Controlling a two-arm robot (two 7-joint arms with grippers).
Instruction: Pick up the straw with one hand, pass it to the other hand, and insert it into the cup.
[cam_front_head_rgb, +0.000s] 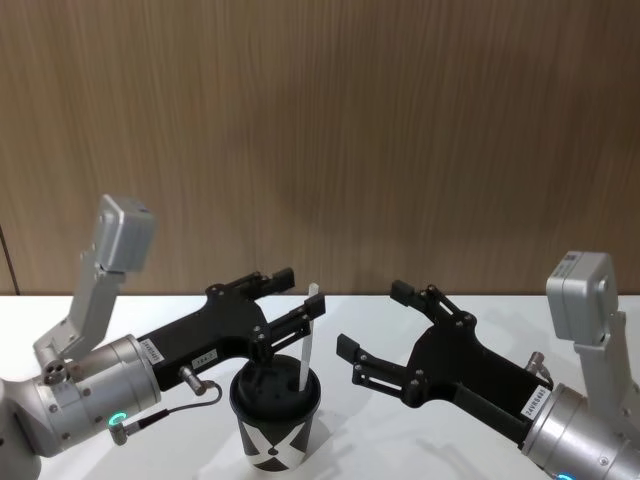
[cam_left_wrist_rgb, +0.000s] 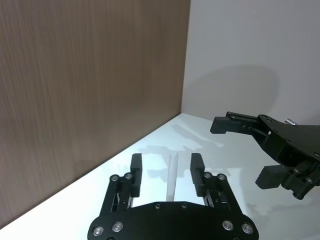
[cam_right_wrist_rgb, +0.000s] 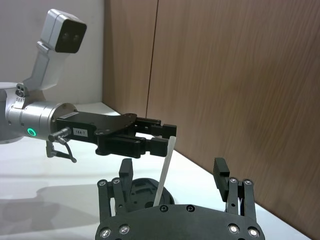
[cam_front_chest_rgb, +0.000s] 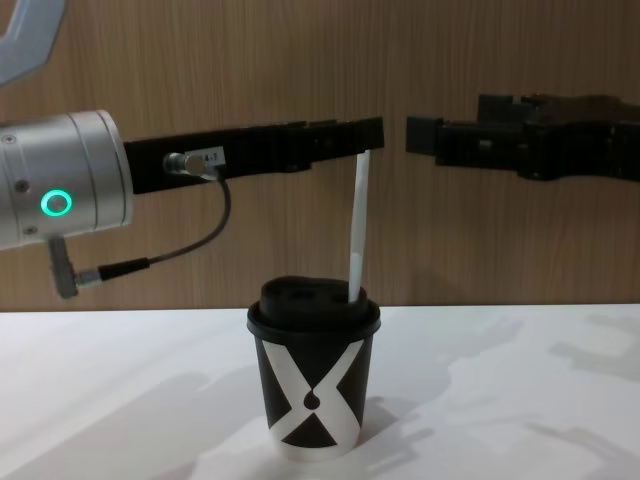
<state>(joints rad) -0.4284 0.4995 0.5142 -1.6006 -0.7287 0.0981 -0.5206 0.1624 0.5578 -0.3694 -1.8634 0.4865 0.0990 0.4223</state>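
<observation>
The black cup (cam_front_head_rgb: 275, 425) with the white X pattern (cam_front_chest_rgb: 312, 395) stands on the white table at the front. The white straw (cam_front_head_rgb: 306, 345) stands upright in its domed lid (cam_front_chest_rgb: 315, 300) and leans slightly. My left gripper (cam_front_head_rgb: 300, 292) is open, its fingers either side of the straw's top (cam_left_wrist_rgb: 172, 177) without touching it. My right gripper (cam_front_head_rgb: 375, 318) hovers open to the right of the cup at the same height, holding nothing. In the right wrist view the straw (cam_right_wrist_rgb: 165, 170) rises between the right gripper's fingers (cam_right_wrist_rgb: 172, 166), with the left gripper (cam_right_wrist_rgb: 162, 136) behind it.
The white table (cam_front_head_rgb: 410, 445) spreads around the cup. A brown wood-panelled wall (cam_front_head_rgb: 320, 130) closes off the back, and a white wall (cam_left_wrist_rgb: 255, 55) meets it at the corner.
</observation>
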